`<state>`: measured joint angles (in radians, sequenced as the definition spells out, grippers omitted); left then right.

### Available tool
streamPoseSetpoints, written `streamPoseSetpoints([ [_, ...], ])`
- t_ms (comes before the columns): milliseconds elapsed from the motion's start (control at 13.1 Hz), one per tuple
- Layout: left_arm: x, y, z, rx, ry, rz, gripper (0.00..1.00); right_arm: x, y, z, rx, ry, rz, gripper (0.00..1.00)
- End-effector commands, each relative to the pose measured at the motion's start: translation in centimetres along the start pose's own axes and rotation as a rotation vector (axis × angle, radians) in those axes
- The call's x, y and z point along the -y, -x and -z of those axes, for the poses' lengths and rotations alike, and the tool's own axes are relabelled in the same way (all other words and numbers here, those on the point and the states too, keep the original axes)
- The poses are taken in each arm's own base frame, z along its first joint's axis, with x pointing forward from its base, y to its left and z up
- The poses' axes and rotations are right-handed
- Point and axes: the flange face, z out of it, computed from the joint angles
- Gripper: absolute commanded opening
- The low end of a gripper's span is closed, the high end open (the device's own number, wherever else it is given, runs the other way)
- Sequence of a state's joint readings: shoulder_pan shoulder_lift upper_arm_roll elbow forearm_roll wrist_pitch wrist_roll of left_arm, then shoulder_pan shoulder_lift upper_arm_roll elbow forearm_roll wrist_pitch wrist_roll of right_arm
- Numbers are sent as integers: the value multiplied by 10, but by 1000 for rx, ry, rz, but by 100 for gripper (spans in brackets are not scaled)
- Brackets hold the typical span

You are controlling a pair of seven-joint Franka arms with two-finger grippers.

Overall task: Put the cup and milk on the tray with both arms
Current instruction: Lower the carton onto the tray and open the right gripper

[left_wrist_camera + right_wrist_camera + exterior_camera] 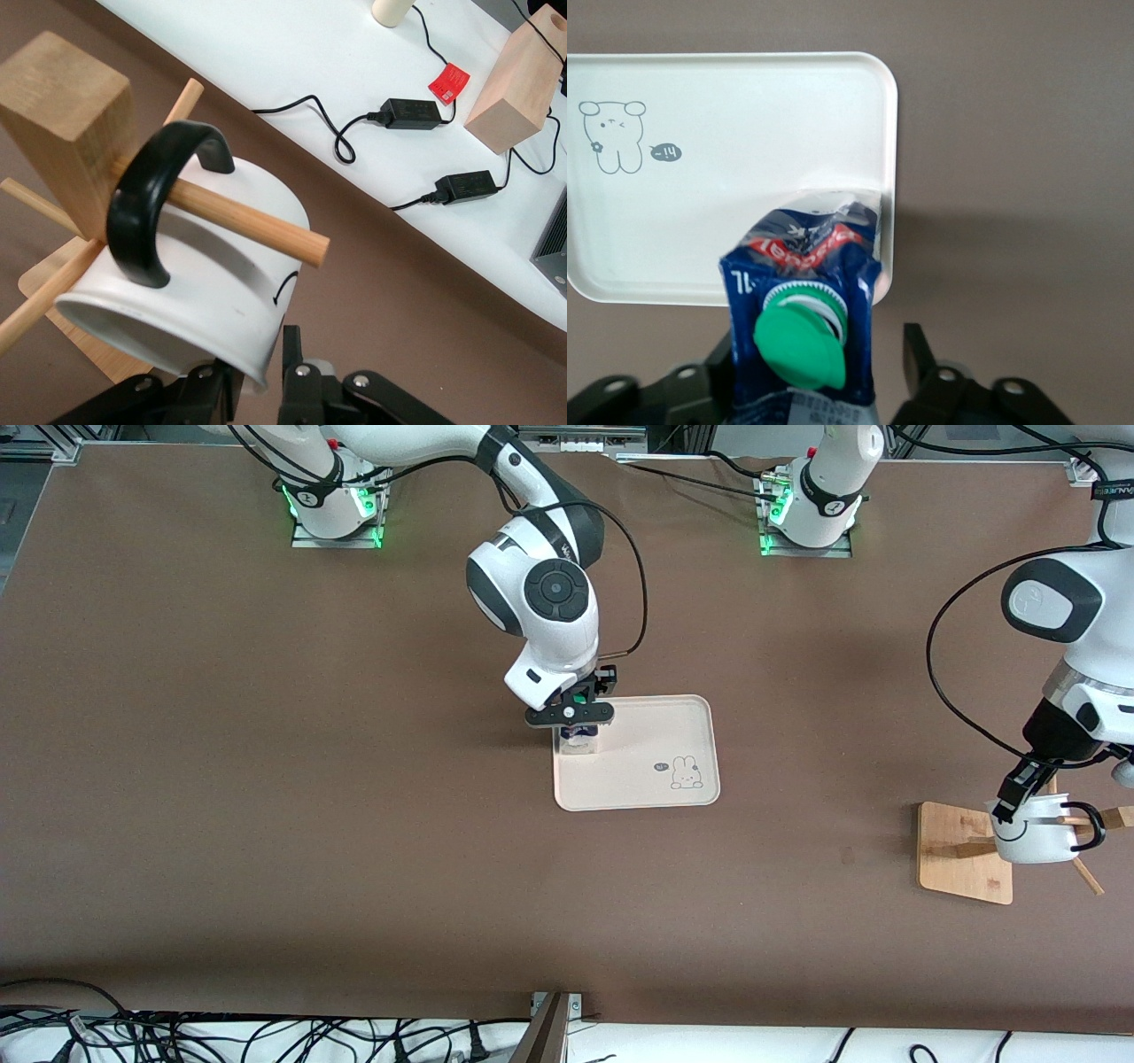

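The milk point(580, 740) stands upright on the tray point(656, 735), in the tray's corner toward the right arm's end and the robots' bases. My right gripper point(574, 722) is open around the carton. In the right wrist view the green-capped milk point(806, 266) sits between the jaws, and one fingertip point(914, 341) stands apart from it over the brown tabletop. The cup point(1032, 841) hangs by its black handle on a peg of the wooden stand point(957, 850). My left gripper point(1010, 802) is closing on the cup's rim. In the left wrist view its fingers point(291, 350) straddle the cup point(204, 292) wall.
The wooden stand's post point(62, 115) and pegs point(248, 221) crowd the cup. The stand is at the left arm's end of the table. A white surface with black power adapters point(407, 112) and wooden blocks point(518, 84) borders the table. Cables point(177, 1036) lie along the near edge.
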<state>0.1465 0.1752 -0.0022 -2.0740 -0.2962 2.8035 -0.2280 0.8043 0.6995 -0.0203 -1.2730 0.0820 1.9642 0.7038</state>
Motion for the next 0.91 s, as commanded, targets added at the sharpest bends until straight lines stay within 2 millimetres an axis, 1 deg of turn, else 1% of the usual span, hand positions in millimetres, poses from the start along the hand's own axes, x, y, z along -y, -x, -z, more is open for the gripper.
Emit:
streamPoseSetpoints([
  [0, -2, -7, 1, -11, 16, -11, 6, -1, -4, 28, -30, -13, -11, 100],
  [152, -4, -10, 4, -18, 20, -24, 0, -8, -7, 52, -54, -32, -48, 100],
  [228, -8, -10, 5, -19, 22, -44, 0, -16, -12, 66, -69, -42, -66, 100],
  [305, -10, -11, 6, -22, 23, -59, 0, -34, -22, 87, -80, -50, -91, 100],
  [381, -12, -10, 7, -22, 24, -87, 0, -61, -34, 102, -70, -43, -128, 100],
  [457, -17, -13, 13, -31, 31, -120, 0, -91, -48, 121, -65, -44, -172, 100],
  [533, -24, -9, 13, -14, 37, -146, 0, -127, -62, 141, -52, -62, -217, 100],
  [609, -31, -6, 15, 2, 43, -162, 0, -162, -74, 157, -39, -82, -247, 100],
  [685, -36, -5, 21, 8, 49, -176, 0, -195, -83, 174, -30, -98, -250, 100],
  [761, -45, 1, 25, 30, 58, -193, 0, -228, -85, 192, -13, -106, -239, 100],
  [838, -55, 6, 30, 56, 67, -214, 0, -255, -87, 203, 11, -121, -217, 100],
])
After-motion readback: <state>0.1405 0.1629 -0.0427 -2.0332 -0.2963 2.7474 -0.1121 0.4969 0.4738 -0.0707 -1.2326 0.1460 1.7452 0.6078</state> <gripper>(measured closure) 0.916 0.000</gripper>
